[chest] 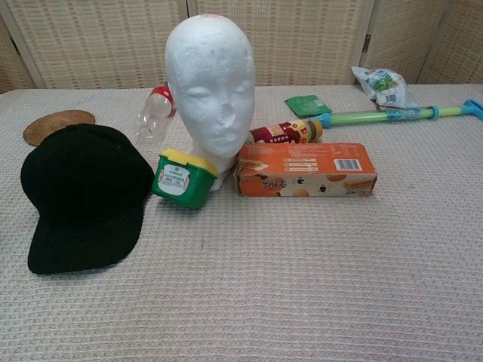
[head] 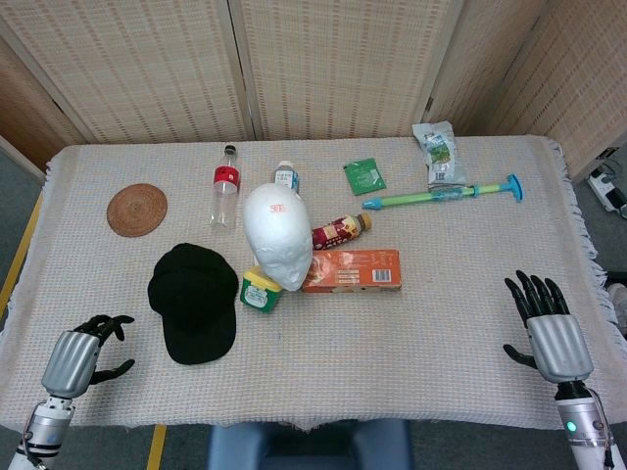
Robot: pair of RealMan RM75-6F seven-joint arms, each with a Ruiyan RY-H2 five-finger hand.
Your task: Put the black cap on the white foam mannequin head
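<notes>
The black cap (head: 193, 299) lies flat on the tablecloth left of centre, brim toward the near edge; the chest view shows the cap (chest: 81, 192) at the left. The white foam mannequin head (head: 277, 235) stands upright just right of it, and its face is toward me on the head (chest: 212, 88) in the chest view. My left hand (head: 80, 357) hovers at the near left corner, empty, fingers apart and a little curled, well short of the cap. My right hand (head: 550, 328) is at the near right edge, empty with fingers spread. Neither hand shows in the chest view.
A green tub with a yellow lid (head: 259, 291) and an orange box (head: 353, 270) sit against the head's base. Behind it lie three bottles (head: 225, 184), a green packet (head: 364, 175), a toy pump (head: 443, 196) and a bag (head: 438, 152). A woven coaster (head: 136, 210) is far left.
</notes>
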